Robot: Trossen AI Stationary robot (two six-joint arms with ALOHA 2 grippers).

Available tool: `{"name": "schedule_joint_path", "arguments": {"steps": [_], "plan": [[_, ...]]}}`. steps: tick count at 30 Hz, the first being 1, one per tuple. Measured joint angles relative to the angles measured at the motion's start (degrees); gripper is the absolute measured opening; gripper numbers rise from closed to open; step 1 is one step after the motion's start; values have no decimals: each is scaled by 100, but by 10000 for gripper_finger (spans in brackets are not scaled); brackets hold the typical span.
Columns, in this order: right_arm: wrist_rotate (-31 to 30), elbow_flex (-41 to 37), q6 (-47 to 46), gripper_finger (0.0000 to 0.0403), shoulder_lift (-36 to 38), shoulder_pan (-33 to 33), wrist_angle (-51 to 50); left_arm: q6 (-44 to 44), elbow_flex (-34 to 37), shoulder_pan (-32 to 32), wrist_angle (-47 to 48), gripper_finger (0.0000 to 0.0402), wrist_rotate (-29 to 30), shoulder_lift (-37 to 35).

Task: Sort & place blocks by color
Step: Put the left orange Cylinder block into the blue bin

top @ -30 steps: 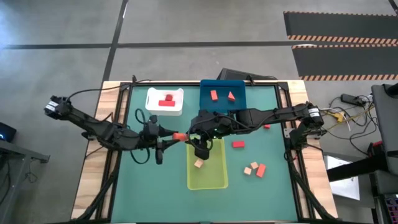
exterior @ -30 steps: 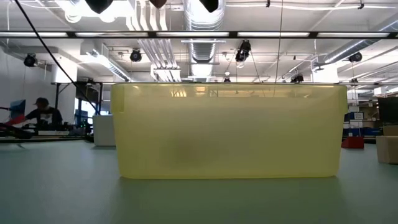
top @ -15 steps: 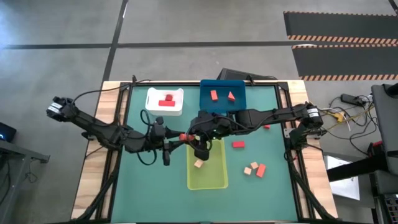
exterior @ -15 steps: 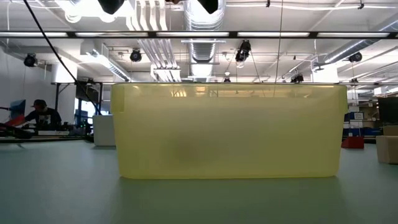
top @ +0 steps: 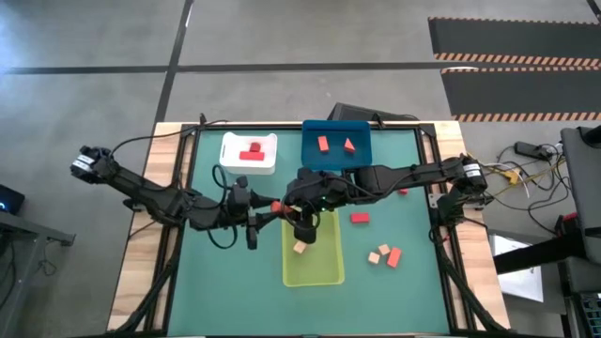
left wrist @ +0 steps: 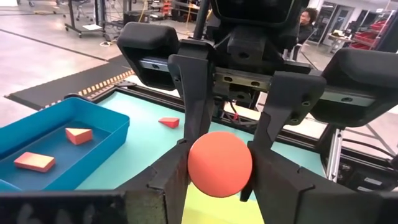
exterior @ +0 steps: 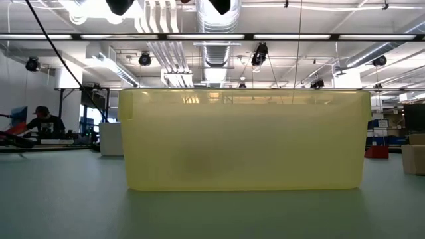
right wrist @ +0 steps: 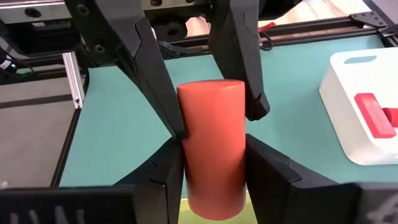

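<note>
A coral cylinder block (top: 276,205) hangs level above the green mat, just left of the yellow-green bin's far corner. My left gripper (top: 264,207) reaches it from the left and my right gripper (top: 287,206) from the right, the right one shut on it and the left one opening. The left wrist view shows the cylinder's round end (left wrist: 220,163), the right wrist view its long side (right wrist: 212,143). The white bin (top: 249,153) holds deep red blocks, the blue bin (top: 336,145) two coral ones, and the yellow-green bin (top: 313,252) a tan block (top: 300,247). My left gripper is letting go of the cylinder's left end (left wrist: 199,177) between its two fingers, level from the table's left and lying along it. The cylinder is lifted clear and level. My right gripper pinches the cylinder's right end (right wrist: 189,171) between its two fingers, slanting down from the table's right, closed across its length.
Loose blocks lie on the mat right of the yellow-green bin: a red one (top: 360,218), two tan ones (top: 378,253), a coral one (top: 393,256), and a red one (top: 402,191) under the right arm. In the low view the yellow-green bin (exterior: 242,139) fills the middle.
My left gripper carried the cylinder toward the table's right, bringing its free end between my right gripper's fingers. Since half a second ago both arms have held still.
</note>
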State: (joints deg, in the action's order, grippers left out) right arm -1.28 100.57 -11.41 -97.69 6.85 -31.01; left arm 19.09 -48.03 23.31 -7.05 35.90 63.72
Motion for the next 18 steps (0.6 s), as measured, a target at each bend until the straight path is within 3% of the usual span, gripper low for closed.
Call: {"name": "schedule_joint_path", "arguments": {"steps": [12, 18], "plan": [[73, 0, -34, 123, 0, -4, -105, -13, 2, 0, 18, 147, 12, 0], [222, 98, 9, 123, 4, -33, -476, -23, 7, -2, 222, 148, -367, -14]]}}
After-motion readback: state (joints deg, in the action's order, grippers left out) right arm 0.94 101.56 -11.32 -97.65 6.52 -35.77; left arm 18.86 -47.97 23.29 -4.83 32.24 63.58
